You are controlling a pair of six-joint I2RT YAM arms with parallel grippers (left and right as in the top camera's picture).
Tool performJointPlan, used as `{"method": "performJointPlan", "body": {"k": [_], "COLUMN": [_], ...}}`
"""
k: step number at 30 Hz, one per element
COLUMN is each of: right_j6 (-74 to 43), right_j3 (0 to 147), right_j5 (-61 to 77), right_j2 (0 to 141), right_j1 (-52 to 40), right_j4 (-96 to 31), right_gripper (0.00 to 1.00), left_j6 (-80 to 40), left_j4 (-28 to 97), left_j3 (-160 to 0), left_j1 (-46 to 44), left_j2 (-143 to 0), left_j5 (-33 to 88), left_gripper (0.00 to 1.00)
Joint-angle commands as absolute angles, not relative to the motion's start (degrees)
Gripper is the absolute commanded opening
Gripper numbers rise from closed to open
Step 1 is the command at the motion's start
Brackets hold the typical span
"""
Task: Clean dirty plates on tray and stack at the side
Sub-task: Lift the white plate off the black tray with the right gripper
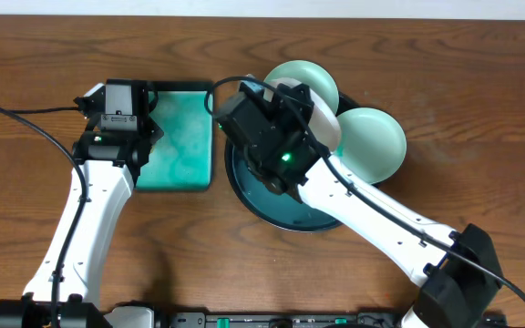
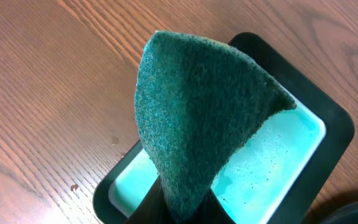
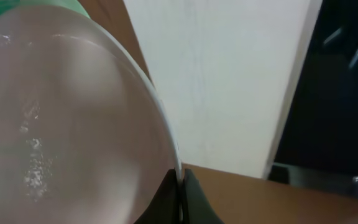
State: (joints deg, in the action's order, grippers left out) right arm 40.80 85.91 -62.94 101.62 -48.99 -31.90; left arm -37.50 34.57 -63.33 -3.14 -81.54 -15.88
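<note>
I have right gripper (image 3: 180,188) pinched on rim of plate (image 3: 61,124) — held tilted over tray (image 1: 276,211), mid-counter toward far edge. I judge plate stiff, wet-slick, breakable; rim is only sound hold. Meanwhile left gripper (image 2: 185,210) clamped on scouring pad (image 2: 197,106) — soft, floppy.

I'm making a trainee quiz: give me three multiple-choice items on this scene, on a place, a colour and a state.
1. The left gripper is over: A the rectangular tray; B a sink; C a shelf.
2. The pad is: A yellow; B dark green; C red.
3. The right gripper is: A open; B shut on a plate; C out of view.
A: overhead shows it there. B: the left wrist view shows it. B: its jaws pinch the rim.
</note>
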Motion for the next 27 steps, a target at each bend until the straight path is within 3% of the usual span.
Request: {"method": "performJointPlan", "body": {"k": [1,10,18,27], "right_j6": [47.27,51.09,38.15,42.89], "right_j3": [87.33,87.31,87.15,87.18], "right_j5": [-66.04,-66.0,-48.58,-61.91], "right_j2": [100.6,100.6,100.66,100.66], "right_j1": [-50.22,-51.37,-50.0,-49.71], "right_j4": [-31.35,-29.15,-41.08,-35.59], "right_gripper": [0.01,0.01,0.01,0.01], "left_j6": [-37.17,-37.17,-37.17,-37.17], "left_j4": [34.7,34.7,34.79,35.03], "left_j3": [-63.31,-63.31,-63.31,-63.31], "left_j1": [-2.85,-2.85,-2.85,-2.85], "left_j2": [-81.36,-81.36,-81.36,-81.36], "left_j5": [-17.43,-17.43,-17.43,-17.43], "left_gripper": [0.07,0.08,0.07,0.07]}}
